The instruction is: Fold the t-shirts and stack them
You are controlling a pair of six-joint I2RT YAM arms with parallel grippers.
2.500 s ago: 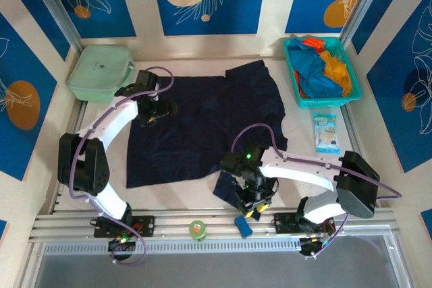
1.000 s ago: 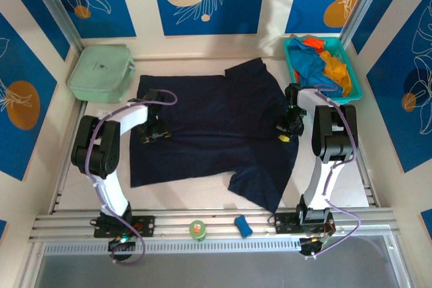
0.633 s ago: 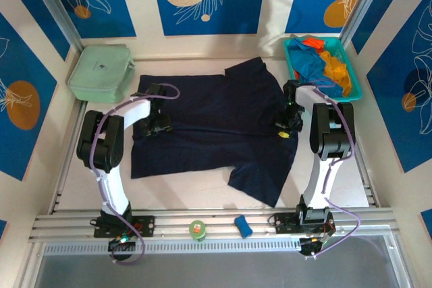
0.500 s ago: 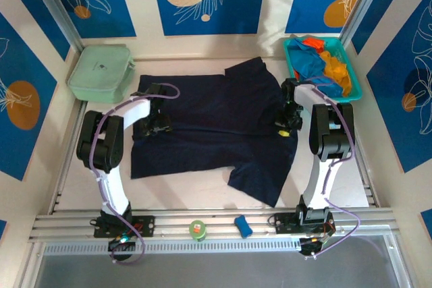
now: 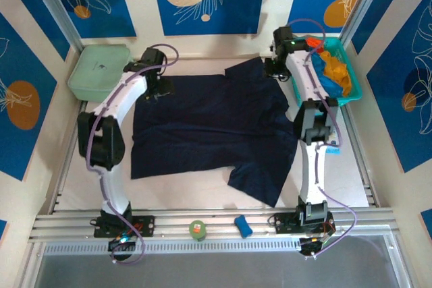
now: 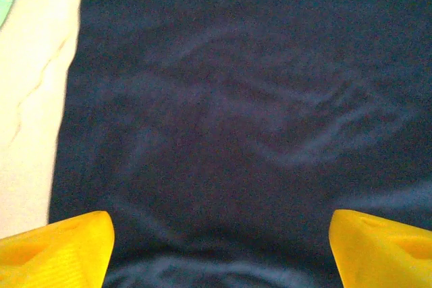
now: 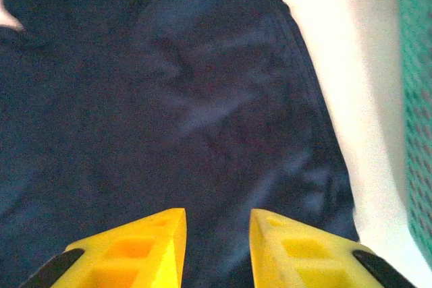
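Note:
A large dark navy t-shirt (image 5: 209, 126) lies spread flat across the middle of the table, one sleeve pointing toward the near edge. My left gripper (image 5: 156, 89) hovers over its far left corner, open, the yellow fingers (image 6: 61, 247) wide apart above bare navy cloth (image 6: 229, 119). Over the far right sleeve hangs my right gripper (image 5: 273, 65), open with a narrower gap (image 7: 217, 215) and only cloth (image 7: 169, 99) beneath it, nothing between the fingers. Bright blue, orange and red t-shirts (image 5: 324, 65) lie bunched in the teal basket.
The teal basket (image 5: 351, 96) stands at the far right, its mesh wall (image 7: 418, 99) close beside the right gripper. A pale green box (image 5: 98, 71) sits at the far left. A green roll (image 5: 197, 229) and a small blue object (image 5: 243, 226) rest on the near rail.
Both arms have reached toward the far edge of the navy shirt. The right gripper has partly closed, and the left one has opened wider. The shirt stays flat.

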